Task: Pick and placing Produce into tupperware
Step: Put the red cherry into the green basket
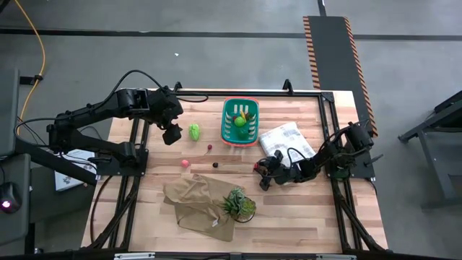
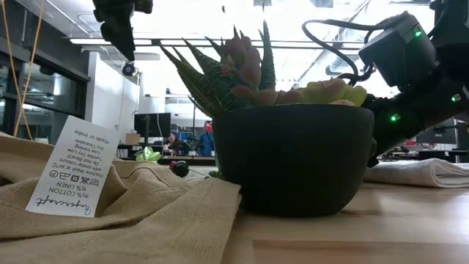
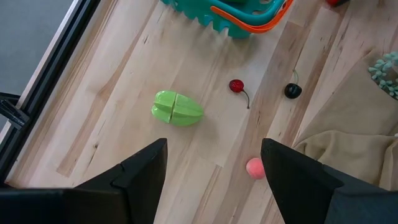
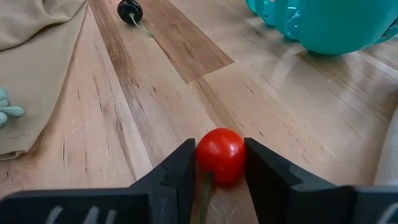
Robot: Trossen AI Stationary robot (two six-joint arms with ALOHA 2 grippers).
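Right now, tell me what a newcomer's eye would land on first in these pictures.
The teal basket at the far middle of the table, already holding produce, stands out first. Next is the right gripper, low on the table with its fingers on either side of a red cherry tomato. The light green piece lies alone on the wood under the open left gripper, and the spiky potted plant sits on a tan cloth at the near edge.

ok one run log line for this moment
right gripper: closing on red cherry, on table | left gripper: open, above green piece | basket: holds some produce
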